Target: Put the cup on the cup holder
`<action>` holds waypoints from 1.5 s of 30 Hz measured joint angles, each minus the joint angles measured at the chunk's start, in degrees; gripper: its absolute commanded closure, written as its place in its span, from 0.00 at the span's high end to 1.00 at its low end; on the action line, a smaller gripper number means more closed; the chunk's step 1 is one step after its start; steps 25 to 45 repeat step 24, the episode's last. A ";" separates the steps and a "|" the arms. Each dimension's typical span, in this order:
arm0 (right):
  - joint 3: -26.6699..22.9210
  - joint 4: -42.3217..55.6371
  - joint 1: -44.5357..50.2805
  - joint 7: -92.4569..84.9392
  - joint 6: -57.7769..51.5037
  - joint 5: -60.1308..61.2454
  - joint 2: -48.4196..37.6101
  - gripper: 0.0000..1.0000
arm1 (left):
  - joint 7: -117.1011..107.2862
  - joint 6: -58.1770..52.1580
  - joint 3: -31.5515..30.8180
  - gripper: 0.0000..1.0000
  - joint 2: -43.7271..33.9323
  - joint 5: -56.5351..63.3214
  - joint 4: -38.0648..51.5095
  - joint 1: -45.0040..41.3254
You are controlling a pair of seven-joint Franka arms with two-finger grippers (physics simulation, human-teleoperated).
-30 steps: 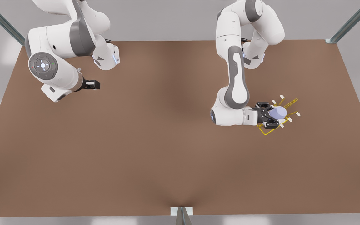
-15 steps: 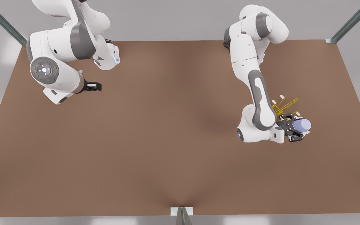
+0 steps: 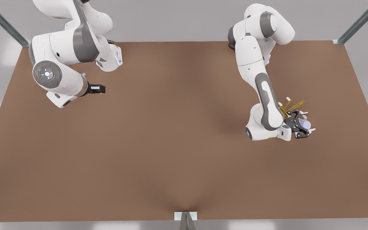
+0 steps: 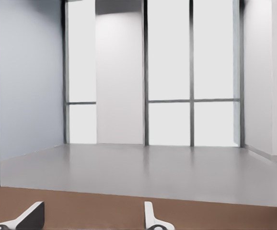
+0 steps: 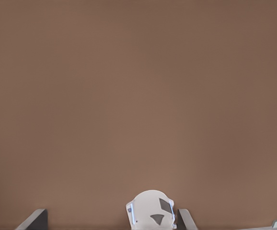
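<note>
While the front view looks down on the brown desk [image 3: 171, 153], the left claw [image 3: 303, 126] sits near the front view's right edge, its dark fingers open and apart from the cup [image 3: 305, 123]. The cup is over the near side of the cup holder [image 3: 294, 106], whose yellow wires and white-capped prongs stick out around the claw; whether the cup touches a prong cannot be told. The right claw [image 3: 97, 88] waits well apart at the front view's left, level above the desk and pointing toward the middle.

From the left wrist view, two pale fingertips [image 4: 30, 216] stand apart over the desk edge, facing tall windows.

From the right wrist view, the fingertips [image 5: 33, 219] are spread wide with nothing between them, above bare desk and a white arm base [image 5: 150, 211].
</note>
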 measured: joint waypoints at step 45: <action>-0.04 1.57 0.02 -0.27 -0.02 0.10 0.20 1.00 | 79.38 -28.54 -50.97 1.00 -46.37 -42.23 27.95 48.30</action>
